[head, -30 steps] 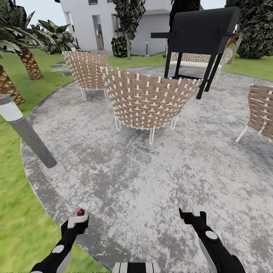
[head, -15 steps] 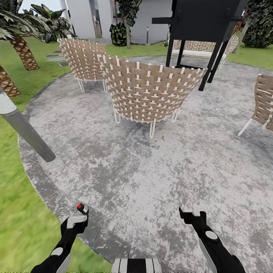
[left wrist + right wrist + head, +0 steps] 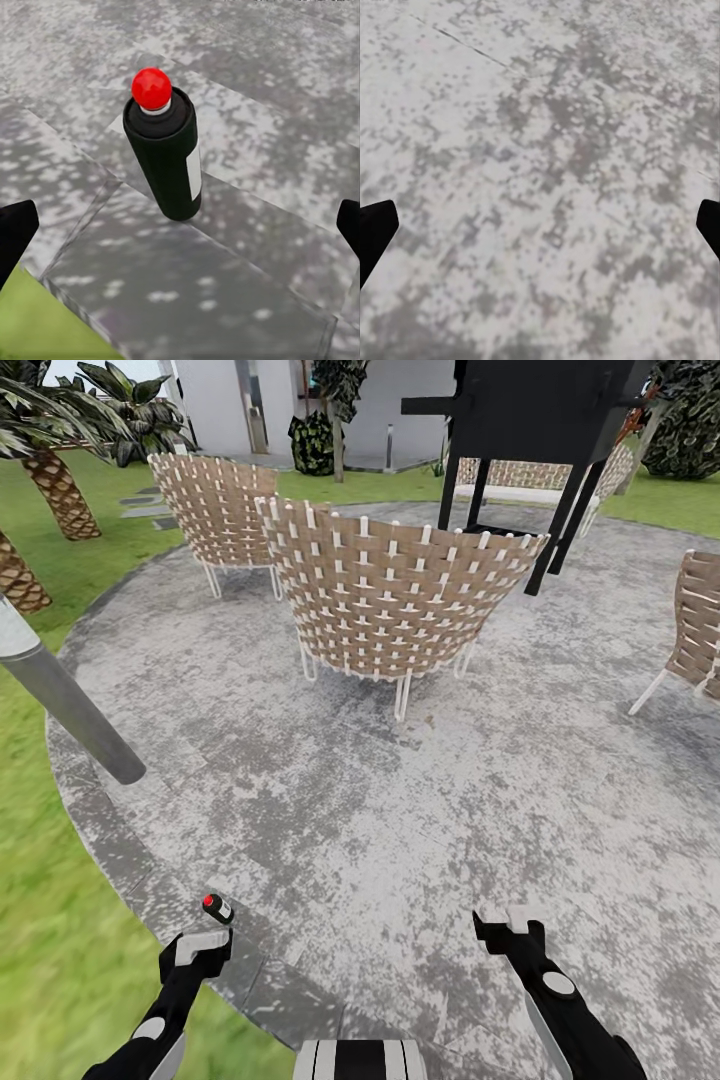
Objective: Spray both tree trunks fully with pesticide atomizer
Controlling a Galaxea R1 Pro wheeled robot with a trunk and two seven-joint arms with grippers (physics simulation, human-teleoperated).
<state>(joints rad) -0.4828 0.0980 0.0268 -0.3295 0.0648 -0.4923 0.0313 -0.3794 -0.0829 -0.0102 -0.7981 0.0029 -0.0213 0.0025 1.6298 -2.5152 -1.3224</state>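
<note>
Item: black cylindrical pesticide atomizer with red cap [image 3: 166, 154], upright on grey paving (near the lawn edge), just ahead of our left end effector [image 3: 197, 945], fingers spread, apparently empty. We should advance centred, closing mid-body.

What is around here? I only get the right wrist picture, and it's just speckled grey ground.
Observer: That's a round paved patch. On it, just ahead of the left gripper, stands a pesticide atomizer, black with a red cap.
Visitor: Is it being held?
Observer: No. It stands upright and untouched, and the left gripper's fingers are spread wide apart.
Visitor: Anything else nearby?
Observer: Woven chairs sit farther ahead, with a black grill behind them.
</note>
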